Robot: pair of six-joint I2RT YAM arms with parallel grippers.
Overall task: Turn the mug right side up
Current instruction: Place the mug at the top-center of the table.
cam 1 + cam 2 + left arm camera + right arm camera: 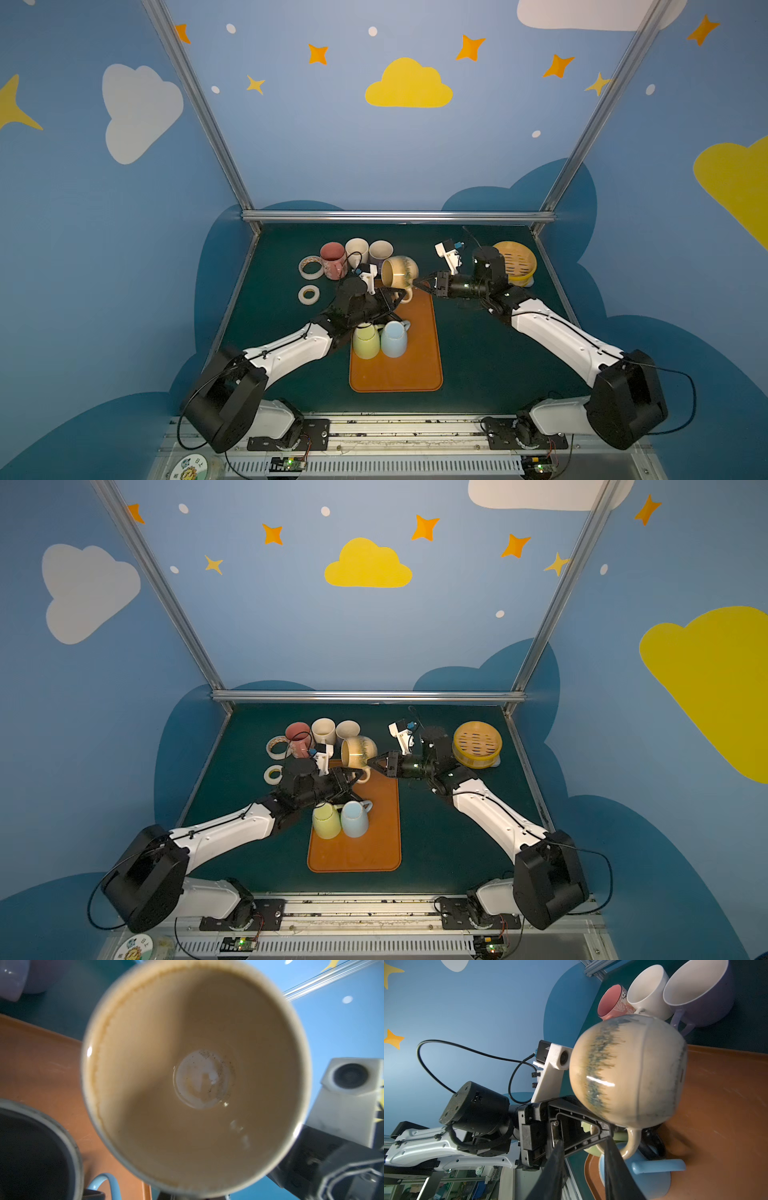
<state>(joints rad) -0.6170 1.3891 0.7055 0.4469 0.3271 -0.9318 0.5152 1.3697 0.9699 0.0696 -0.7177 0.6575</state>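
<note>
Beige mug is hanging sideways mid-frame over the orange tray, the left pincer clamping its handle for turning; the right pincer is hovering open beside its base.
</note>
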